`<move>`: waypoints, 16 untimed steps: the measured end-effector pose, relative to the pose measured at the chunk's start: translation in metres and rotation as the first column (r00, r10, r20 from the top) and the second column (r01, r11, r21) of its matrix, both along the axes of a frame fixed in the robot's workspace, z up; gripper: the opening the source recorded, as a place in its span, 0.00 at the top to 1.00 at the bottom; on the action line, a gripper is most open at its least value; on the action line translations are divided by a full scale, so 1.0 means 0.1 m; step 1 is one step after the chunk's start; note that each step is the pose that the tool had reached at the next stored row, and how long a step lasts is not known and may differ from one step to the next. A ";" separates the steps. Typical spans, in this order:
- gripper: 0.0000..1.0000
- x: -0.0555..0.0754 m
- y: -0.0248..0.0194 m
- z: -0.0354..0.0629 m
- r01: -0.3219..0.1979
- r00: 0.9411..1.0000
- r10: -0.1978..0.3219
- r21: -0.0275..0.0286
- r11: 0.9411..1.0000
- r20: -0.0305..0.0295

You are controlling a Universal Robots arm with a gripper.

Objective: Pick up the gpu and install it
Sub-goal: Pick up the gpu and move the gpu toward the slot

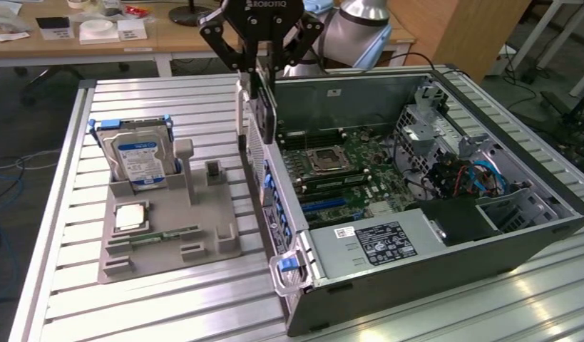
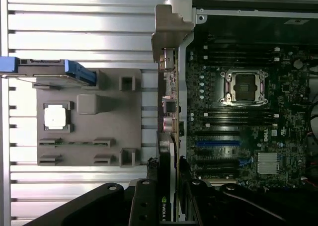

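Observation:
The gpu (image 1: 262,114) is a flat black card with a silvery bracket along one edge. It hangs upright, on edge, in my gripper (image 1: 264,68), which is shut on its top. It hovers over the wall of the open computer case (image 1: 416,246) on the exterior view's left, above the level of the motherboard (image 1: 344,167). In the wrist view the gpu (image 2: 168,151) appears edge-on between my fingers (image 2: 144,201), its bracket (image 2: 171,30) at the far end. It runs along the case wall, beside the motherboard (image 2: 248,126) and its blue slot (image 2: 216,142).
A grey parts holder (image 1: 163,246) stands on the slatted table at the exterior view's left. It carries a hard drive (image 1: 137,153) with a blue-white label, a square processor chip (image 1: 130,216) and a green memory stick (image 1: 168,234). Cables and a drive cage (image 1: 463,171) fill the case's far side.

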State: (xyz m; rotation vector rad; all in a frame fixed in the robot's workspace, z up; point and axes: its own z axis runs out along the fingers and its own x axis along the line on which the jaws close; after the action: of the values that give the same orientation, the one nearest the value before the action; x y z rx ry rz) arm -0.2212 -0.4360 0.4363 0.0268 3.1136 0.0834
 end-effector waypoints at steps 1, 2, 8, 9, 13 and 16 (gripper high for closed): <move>0.73 0.03 0.000 -0.001 0.000 1.000 0.000 0.000 1.000 0.000; 0.73 0.07 0.000 0.000 0.000 1.000 0.000 0.000 1.000 0.000; 0.73 0.26 0.000 0.000 0.000 1.000 0.000 0.000 1.000 0.000; 0.73 0.30 0.000 -0.001 0.000 1.000 0.000 0.000 1.000 0.000; 0.73 0.41 0.000 0.000 0.000 1.000 0.000 0.000 1.000 0.000; 0.73 0.51 0.000 0.000 0.000 1.000 0.000 0.000 1.000 0.000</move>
State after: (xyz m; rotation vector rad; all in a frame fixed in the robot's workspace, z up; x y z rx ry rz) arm -0.1706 -0.4360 0.4364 0.0268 3.1137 0.0834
